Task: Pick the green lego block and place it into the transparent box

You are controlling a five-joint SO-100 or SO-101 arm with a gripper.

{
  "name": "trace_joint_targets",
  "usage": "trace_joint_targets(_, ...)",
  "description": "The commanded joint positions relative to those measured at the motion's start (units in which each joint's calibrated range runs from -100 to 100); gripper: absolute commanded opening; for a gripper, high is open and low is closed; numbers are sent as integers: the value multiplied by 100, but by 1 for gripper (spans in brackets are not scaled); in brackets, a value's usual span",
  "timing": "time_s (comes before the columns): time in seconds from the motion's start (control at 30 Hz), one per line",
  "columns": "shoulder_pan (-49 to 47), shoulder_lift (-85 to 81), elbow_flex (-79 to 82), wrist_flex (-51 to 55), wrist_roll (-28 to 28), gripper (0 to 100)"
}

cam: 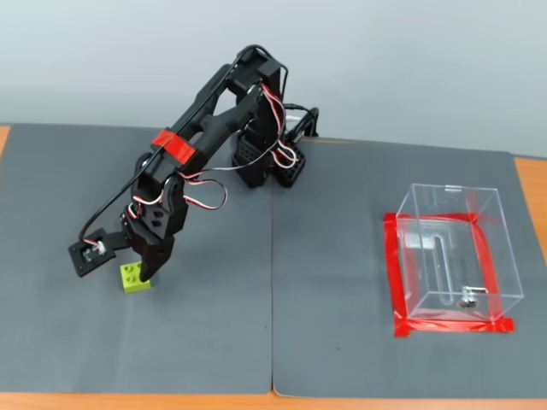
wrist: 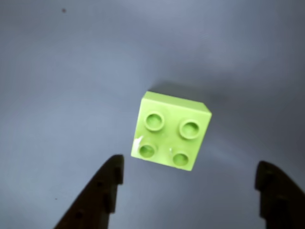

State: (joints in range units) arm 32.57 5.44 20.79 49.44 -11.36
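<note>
Approach is the step in hand, judging by both pictures. In the wrist view the green lego block (wrist: 170, 131) lies studs-up on the grey surface (wrist: 57, 86), turned a little askew to the frame, with a small pale mark near one lower stud. The two dark fingers of the gripper (wrist: 190, 174) rise from the bottom edge, one at the left and one at the right, spread wide with bare mat between them; the block sits just above the gap and slightly toward the left finger, touching neither. In the fixed view the arm (cam: 214, 128) reaches down and to the left from its base at the back of the mat, and the gripper (cam: 141, 272) hangs right over the block (cam: 133, 278), which rests on the left part of the surface (cam: 214, 342); from this angle the fingers partly hide behind the wrist, so contact cannot be judged here. The transparent box (cam: 451, 252) stands well apart on the right side, upright and open at the top, framed by red tape (cam: 453, 325) on the mat, with nothing green inside. The pick is not yet made. The next move likely calls for lowering until the fingers straddle the brick, perhaps with a slight wrist turn to meet flat sides, then closing firmly before any lift.
</note>
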Motion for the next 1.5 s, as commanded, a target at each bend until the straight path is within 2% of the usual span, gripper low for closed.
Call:
trace_joint_targets(0.0, 14, -5, -283, -83, 18, 32)
trace_joint_targets(0.8, 29, 800, -293, -916, 23, 31)
trace_joint_targets(1.1, 29, 842, -293, -925, 23, 31)
trace_joint_targets(1.17, 29, 842, -293, -925, 23, 28)
trace_joint_targets(1.4, 29, 825, -274, -898, 23, 6)
trace_joint_targets(1.47, 29, 783, -256, -872, 23, 6)
